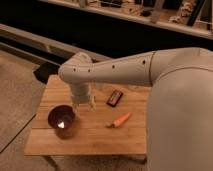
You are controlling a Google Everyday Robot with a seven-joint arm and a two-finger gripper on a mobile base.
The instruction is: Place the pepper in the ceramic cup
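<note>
The orange pepper (121, 120) lies on the wooden table (100, 137), right of centre, with its greenish stem end pointing left. My gripper (85, 103) hangs from the white arm over the middle of the table. It is to the upper left of the pepper, apart from it, and just right of the dark purple bowl (62, 119). I do not see the white ceramic cup; it is hidden or out of view.
A black rectangular bar (115, 97) lies on the table behind the pepper. My large white arm (175, 100) covers the table's right side. A dark ledge (45, 45) runs behind the table, and a dark flat object (46, 69) lies on the floor at its back left.
</note>
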